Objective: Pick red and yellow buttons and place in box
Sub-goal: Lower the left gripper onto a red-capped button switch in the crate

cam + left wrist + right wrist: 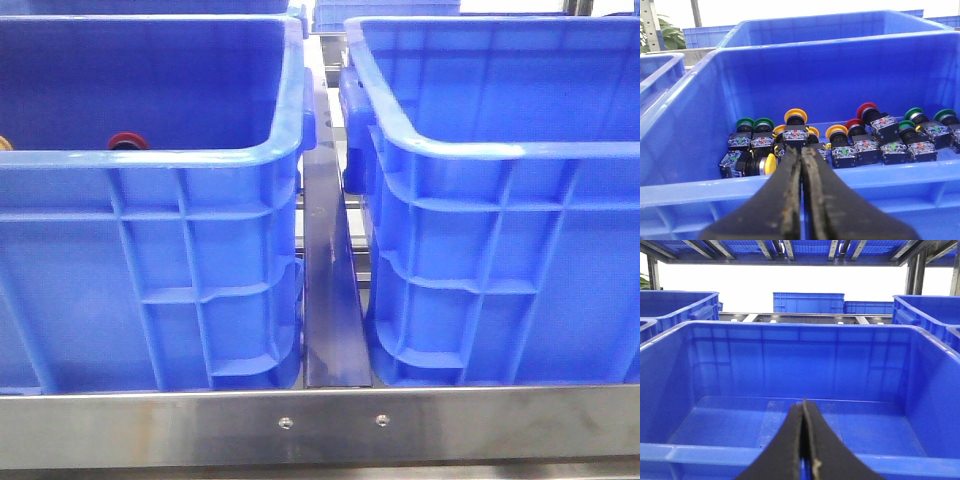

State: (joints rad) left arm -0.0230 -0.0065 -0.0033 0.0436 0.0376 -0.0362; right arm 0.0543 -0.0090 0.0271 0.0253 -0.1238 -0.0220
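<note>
Both crates: uniform blue, left crate [150, 250] and right crate [500, 250]. Push buttons inside left crate: red caps [867, 109], yellow caps [795, 115], green caps [745, 122], black bodies. Claws black: left claw [801, 165], right claw [802, 430]. Front rail [320, 425] bare silver metal.

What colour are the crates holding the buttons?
Blue. The crate shows best in the left wrist view, with the buttons inside.

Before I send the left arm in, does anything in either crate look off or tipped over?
Mostly fine. In the left crate, most buttons stand cap-up, but one yellow button lies on its side at the near end of the pile. The right crate shows only a bare floor. Both grippers, left and right, are shut and hold nothing.
</note>
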